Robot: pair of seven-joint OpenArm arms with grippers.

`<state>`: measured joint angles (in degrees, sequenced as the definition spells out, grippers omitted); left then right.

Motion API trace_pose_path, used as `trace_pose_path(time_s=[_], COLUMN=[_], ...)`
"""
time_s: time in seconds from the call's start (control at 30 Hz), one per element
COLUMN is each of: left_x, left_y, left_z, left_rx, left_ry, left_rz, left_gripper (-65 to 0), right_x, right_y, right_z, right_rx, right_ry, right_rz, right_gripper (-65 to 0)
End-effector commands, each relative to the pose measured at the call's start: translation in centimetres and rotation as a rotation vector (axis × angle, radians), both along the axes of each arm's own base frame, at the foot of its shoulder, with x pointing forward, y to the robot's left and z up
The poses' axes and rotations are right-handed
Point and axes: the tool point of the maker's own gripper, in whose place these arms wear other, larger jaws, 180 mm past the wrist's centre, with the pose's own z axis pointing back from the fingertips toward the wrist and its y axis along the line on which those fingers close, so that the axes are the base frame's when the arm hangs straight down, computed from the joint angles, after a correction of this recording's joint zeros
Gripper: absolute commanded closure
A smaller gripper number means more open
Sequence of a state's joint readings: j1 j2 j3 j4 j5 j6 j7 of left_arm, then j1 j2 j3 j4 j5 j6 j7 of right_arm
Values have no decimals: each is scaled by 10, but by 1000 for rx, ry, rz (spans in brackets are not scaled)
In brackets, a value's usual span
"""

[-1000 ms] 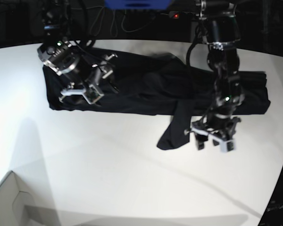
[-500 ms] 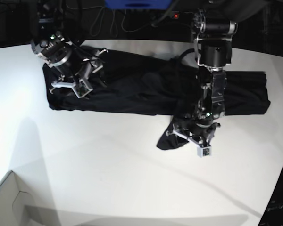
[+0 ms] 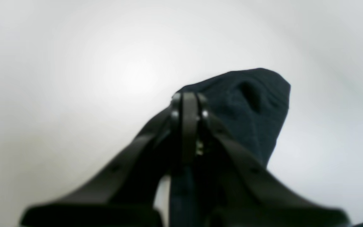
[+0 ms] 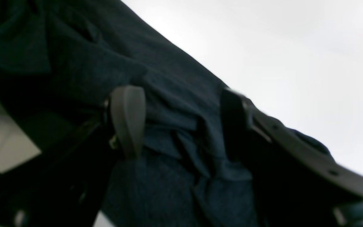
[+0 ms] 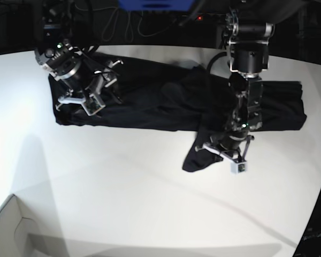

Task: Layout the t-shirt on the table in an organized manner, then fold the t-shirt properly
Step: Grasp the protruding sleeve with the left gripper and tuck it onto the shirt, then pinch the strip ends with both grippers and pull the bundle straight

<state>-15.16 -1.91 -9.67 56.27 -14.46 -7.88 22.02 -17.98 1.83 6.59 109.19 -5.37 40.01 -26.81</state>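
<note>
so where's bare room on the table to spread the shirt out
Bare table runs from the shirt's near edge to the white box corner, plus the left side. The far strip is crowded: shirt, both arms, and the sleeve pinched in the left fingers.

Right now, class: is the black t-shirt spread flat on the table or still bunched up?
Bunched. The t-shirt lies on the table as a long creased band, with one flap hanging toward the near side, not laid flat.

1. The base view is bright and fairly sharp; the white desk (image 5: 150, 203) is evenly lit, with soft grey shadows at lower left.
2. Its edges curve like a fisheye.
3. Both wrist views are blurred, close parts out of focus.
4. The left wrist view shows a pale glare patch.
</note>
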Motion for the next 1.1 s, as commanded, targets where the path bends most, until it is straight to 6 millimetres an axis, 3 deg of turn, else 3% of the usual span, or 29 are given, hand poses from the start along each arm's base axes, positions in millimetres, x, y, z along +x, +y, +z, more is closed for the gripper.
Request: trace_pose_path(time_s=[0.0, 0.2, 0.33, 0.43, 0.53, 0.7, 0.87, 1.07], left_x=[1, -4, -24, -42, -66, -107, -131, -135], left_y=[12, 49, 80, 114, 150, 198, 217, 214], left_z=[9, 88, 128, 150, 154, 145, 133, 126], left_rx=[1, -73, -60, -50, -37, -1, 17, 17], left_ry=[-10, -236, -287, -317, -316, -267, -227, -209], left_rz=[26, 113, 150, 227, 315, 445, 502, 500], left_gripper=[0, 0, 0, 0, 0, 0, 0, 0], right_x=[5, 6, 3, 3, 3, 3, 2, -2], right_y=[4, 5, 5, 5, 5, 5, 5, 5], right_z=[12, 13, 11, 11, 11, 11, 10, 7], right_rx=[30, 32, 32, 32, 32, 32, 32, 32], right_ry=[-44, -47, -39, -39, -39, -38, -36, -26], right_rz=[4, 5, 5, 5, 5, 5, 5, 5], right_gripper=[-380, -380, -380, -380, -380, -380, -380, -380])
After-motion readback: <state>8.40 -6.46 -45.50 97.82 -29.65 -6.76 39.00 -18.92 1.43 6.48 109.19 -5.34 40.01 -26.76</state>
